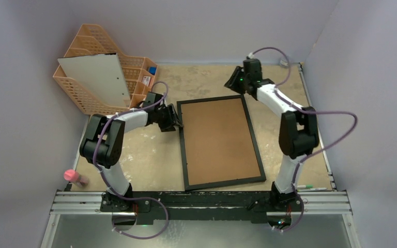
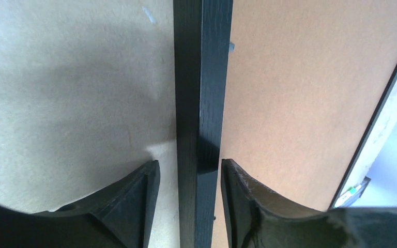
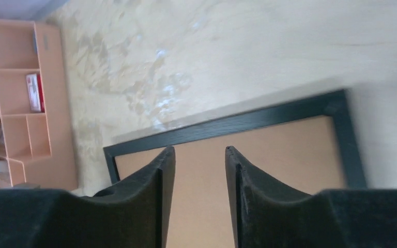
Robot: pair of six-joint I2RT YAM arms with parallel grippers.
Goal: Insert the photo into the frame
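- Spreading beneath both my arms, the worktop (image 1: 150, 155) is pale and blotchy.
- Next in size, the frame (image 1: 219, 142) lies flat at the worktop's middle. Its brown back faces up inside a thin black border, and its long sides run away from my bases, turned slightly.
- At the far left stands an orange basket organiser (image 1: 82, 92), with a white board (image 1: 101, 77) leaning in it.
- My left gripper (image 2: 188, 166) sits low at the frame's left rail, near the far-left corner. Its jaws are parted and straddle that rail: one finger is on the worktop side with a clear gap, the other is over the brown back, just beside the rail.
- My right gripper (image 3: 199, 150) hangs above the frame's far edge, near its far-right corner. Its jaws are parted, with nothing between them.
- A small pink object (image 1: 72, 176) lies at the near left edge, and a pen (image 1: 310, 188) at the near right.
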